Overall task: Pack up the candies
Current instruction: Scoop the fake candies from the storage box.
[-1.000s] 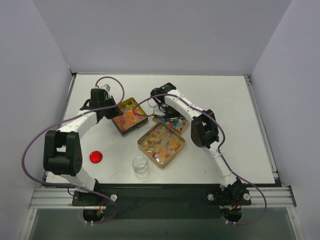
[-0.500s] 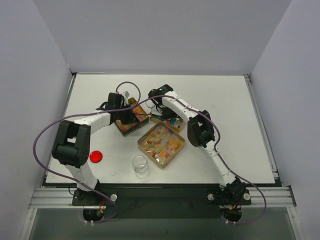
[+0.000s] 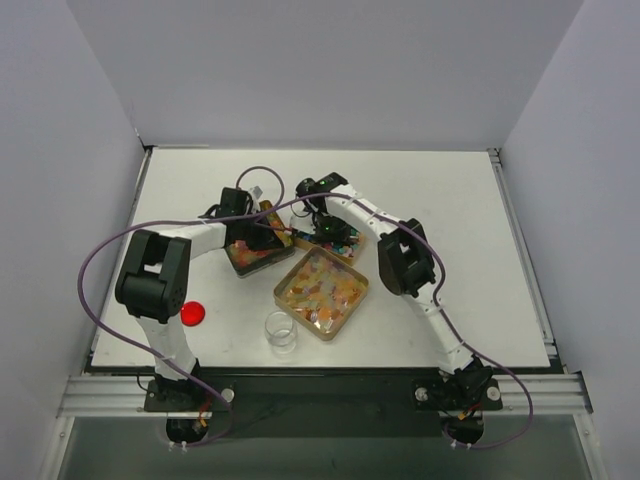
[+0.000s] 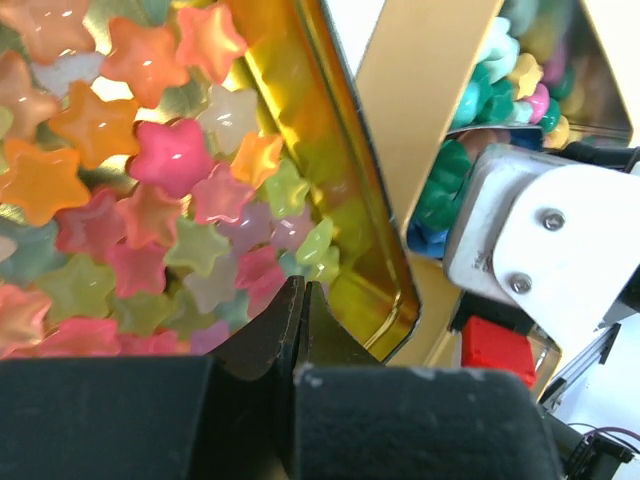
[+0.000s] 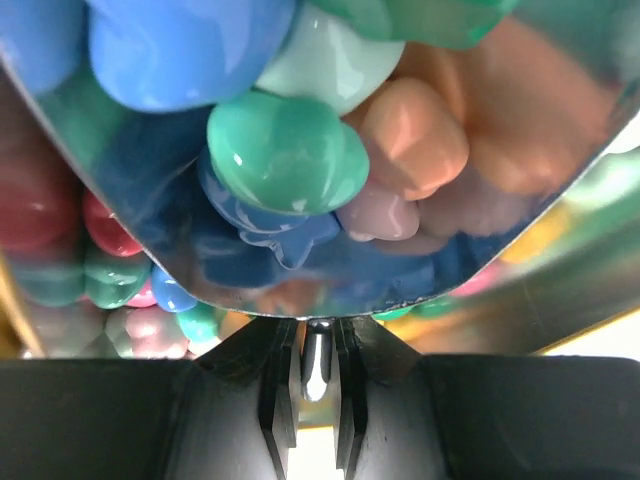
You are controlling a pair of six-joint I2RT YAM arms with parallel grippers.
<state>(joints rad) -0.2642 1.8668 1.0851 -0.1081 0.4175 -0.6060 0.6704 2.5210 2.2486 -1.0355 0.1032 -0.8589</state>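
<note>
1. Jaws first: right jaws pinch the metal scoop [image 5: 318, 362] by its stem, heaped with candies [image 5: 288, 150]; left jaws hang closed, empty, over the star tin [image 4: 285, 85].
2. Keep that scoop level (it looks brimful) and lift slowly.

No legible text, label, brand, number or sign. Checked the gold tin [image 4: 285, 100] ahead of the left gripper [image 4: 303, 290] jaws, the shiny scoop [image 5: 317, 370] between the right gripper [image 5: 315, 328] jaws, and the candies [image 4: 170, 155]: all unmarked.
</note>
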